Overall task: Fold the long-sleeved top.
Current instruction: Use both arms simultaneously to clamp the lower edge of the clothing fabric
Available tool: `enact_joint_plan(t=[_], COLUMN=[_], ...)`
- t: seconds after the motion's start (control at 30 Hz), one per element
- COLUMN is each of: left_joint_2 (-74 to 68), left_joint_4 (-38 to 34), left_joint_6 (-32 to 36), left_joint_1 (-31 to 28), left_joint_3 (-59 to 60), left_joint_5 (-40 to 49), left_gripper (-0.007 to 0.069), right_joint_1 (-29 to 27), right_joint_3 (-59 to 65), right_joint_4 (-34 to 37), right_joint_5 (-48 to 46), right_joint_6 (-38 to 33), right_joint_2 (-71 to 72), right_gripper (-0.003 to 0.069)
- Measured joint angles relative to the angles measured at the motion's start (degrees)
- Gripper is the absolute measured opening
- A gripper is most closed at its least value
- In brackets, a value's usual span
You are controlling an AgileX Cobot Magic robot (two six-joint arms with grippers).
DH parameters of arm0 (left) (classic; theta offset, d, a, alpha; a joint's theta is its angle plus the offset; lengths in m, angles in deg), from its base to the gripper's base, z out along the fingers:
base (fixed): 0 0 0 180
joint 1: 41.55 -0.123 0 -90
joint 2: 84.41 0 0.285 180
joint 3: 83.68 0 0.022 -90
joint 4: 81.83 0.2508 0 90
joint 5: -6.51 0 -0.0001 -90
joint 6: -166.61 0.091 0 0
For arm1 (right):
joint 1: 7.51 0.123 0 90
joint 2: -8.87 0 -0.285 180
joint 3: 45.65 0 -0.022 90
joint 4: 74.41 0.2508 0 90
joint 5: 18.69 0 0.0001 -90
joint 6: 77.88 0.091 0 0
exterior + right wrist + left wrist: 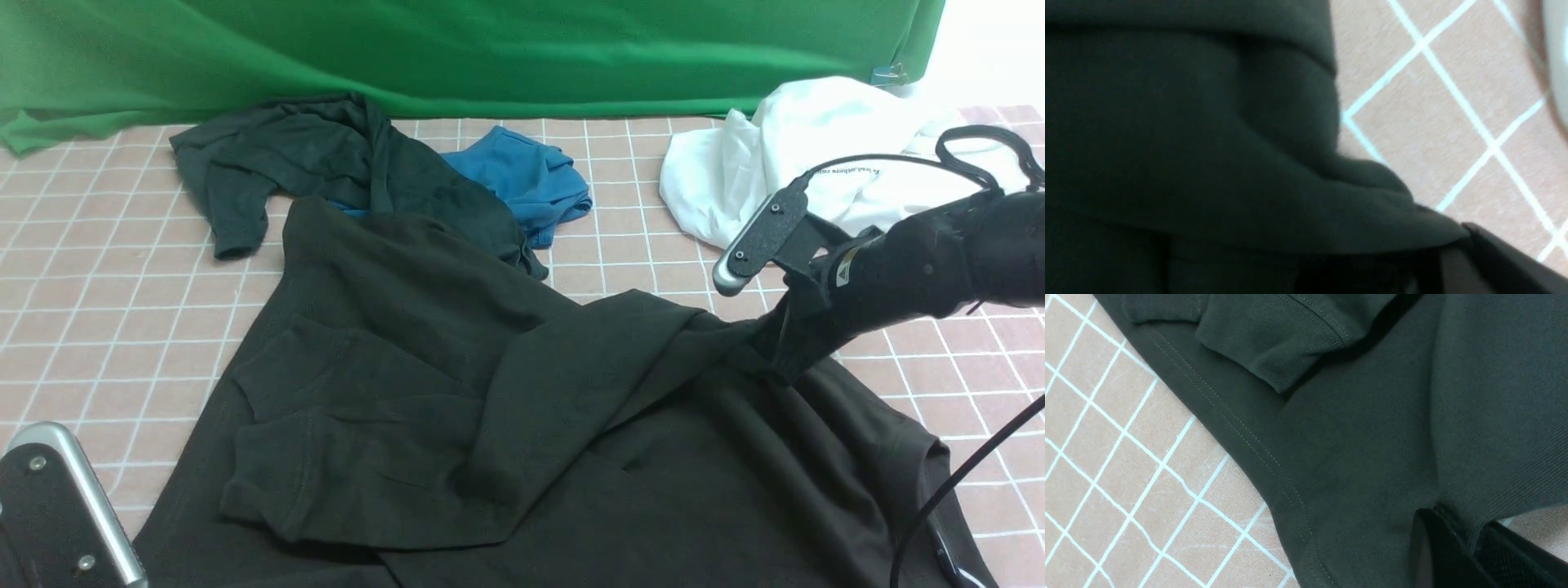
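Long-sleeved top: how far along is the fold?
Done: both sleeves seem laid across the long-sleeved top. In hand: right end effector pinches its fabric by one sleeve's upper end; left end effector grips cloth near an edge. Left: the body lies unfolded.

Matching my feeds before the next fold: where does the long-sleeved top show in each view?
Front: top fills the lower middle, its fabric pulled taut to the right pincer.
Left wrist: top covers most of the frame, a cuff lying on it.
Right wrist: top covers over half the frame.
Shared landmark: the pink gridded cloth.
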Motion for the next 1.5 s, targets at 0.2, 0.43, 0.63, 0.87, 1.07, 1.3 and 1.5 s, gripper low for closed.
enact_joint_plan(t=[0.2,0.43,0.63,0.87,1.07,1.3,1.5], left_joint_2=[0.00,0.00,0.00,0.00,0.00,0.00,0.00], left_joint_4=[0.00,0.00,0.00,0.00,-0.10,-0.22,-0.22], left_joint_6=[0.00,0.00,0.00,0.00,0.00,0.00,0.00], left_joint_1=[0.00,0.00,0.00,0.00,0.00,0.00,0.00], left_joint_3=[0.00,0.00,0.00,0.00,0.00,0.00,0.00], left_joint_5=[0.00,0.00,0.00,0.00,0.88,3.36,4.72], left_gripper=[0.0036,0.0036,0.0036,0.0036,0.0036,0.0036,0.0036], right_joint_1=[-1.78,-6.48,-10.07,-11.05,-11.13,-13.92,-16.16], right_joint_3=[-1.16,-2.66,-2.85,-2.85,-2.85,-2.85,-2.85], right_joint_4=[0.00,0.00,0.00,-0.17,-0.29,-0.51,-0.64], right_joint_5=[0.86,2.13,1.78,2.17,4.19,3.06,0.02], right_joint_6=[1.83,7.62,13.72,15.04,16.72,18.59,19.74], right_joint_2=[1.90,2.80,2.80,2.80,2.80,2.80,2.80], right_gripper=[0.0034,0.0034,0.0034,0.0034,0.0034,0.0034,0.0034])
